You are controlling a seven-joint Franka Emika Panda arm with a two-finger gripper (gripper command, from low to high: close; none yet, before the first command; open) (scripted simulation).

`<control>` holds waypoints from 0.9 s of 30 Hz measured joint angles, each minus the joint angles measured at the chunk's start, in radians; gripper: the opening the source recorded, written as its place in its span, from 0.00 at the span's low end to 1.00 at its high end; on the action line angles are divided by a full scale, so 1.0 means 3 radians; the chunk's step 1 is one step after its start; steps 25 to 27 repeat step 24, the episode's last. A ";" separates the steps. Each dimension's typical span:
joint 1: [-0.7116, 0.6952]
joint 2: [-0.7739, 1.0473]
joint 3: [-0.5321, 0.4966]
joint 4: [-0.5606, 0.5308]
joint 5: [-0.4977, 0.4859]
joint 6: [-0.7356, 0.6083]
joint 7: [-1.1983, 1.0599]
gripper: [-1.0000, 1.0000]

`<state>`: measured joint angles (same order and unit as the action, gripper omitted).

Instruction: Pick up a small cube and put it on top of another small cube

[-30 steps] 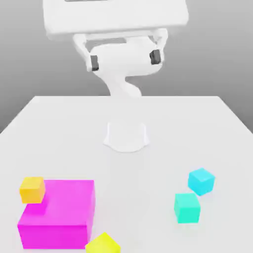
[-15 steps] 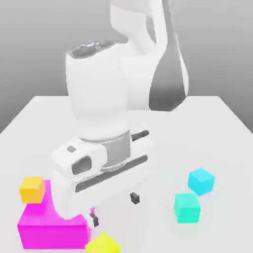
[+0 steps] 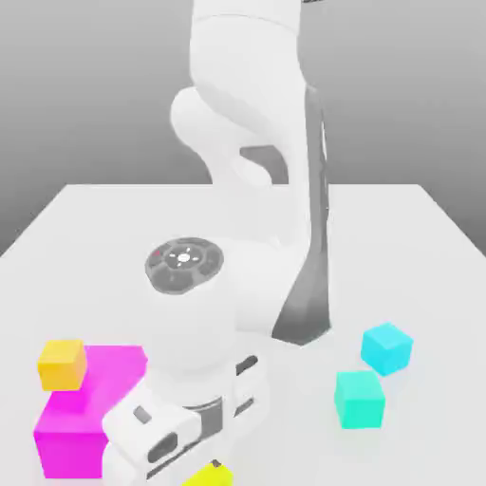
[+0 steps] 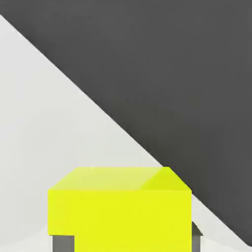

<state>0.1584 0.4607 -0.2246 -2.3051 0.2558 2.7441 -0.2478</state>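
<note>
Yellow cube [image 4: 119, 209] sits directly beneath the lowered hand [image 3: 214, 467], grip state impossible to tell, lifting and stacking not yet done.

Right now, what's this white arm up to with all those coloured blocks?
The arm has bent low over the yellow cube at the table's near edge, apparently to pick it up for stacking. An orange cube sits on the big magenta block; a blue cube and a teal cube lie on the exterior view's right.
</note>
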 joint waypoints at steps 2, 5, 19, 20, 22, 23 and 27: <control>0.0072 -0.0218 -0.0096 -0.0048 -0.0111 -0.0168 0.0082 0.00; 0.0227 -0.0528 -0.0091 -0.0216 -0.0217 -0.0342 0.0240 0.00; 0.1184 -0.1459 0.0395 -0.1269 -0.0813 -0.0124 0.1271 0.00; 0.1185 -0.1351 0.0406 -0.1272 -0.0787 -0.0012 0.1255 0.00; 0.1172 -0.1141 0.0431 -0.1272 -0.0731 0.0197 0.1218 1.00; 0.1172 -0.1141 0.0431 -0.1272 -0.0731 0.0197 0.1218 1.00; 0.1171 -0.1141 0.0431 -0.1272 -0.0731 0.0197 0.1218 1.00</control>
